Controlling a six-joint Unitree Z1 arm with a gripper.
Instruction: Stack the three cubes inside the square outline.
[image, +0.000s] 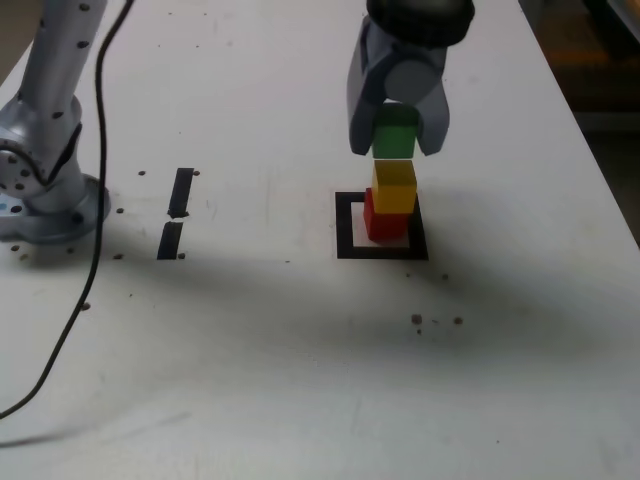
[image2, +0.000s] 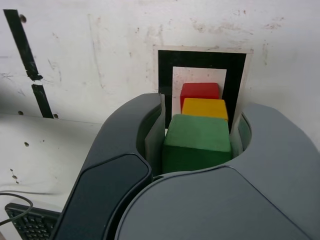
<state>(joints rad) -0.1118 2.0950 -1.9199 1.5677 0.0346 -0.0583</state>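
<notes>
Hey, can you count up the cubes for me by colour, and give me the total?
Red cube: 1
Yellow cube: 1
Green cube, between the gripper's jaws: 1
Total: 3

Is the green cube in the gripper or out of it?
In: the green cube sits between the gripper's two fingers, above the yellow cube.
</notes>
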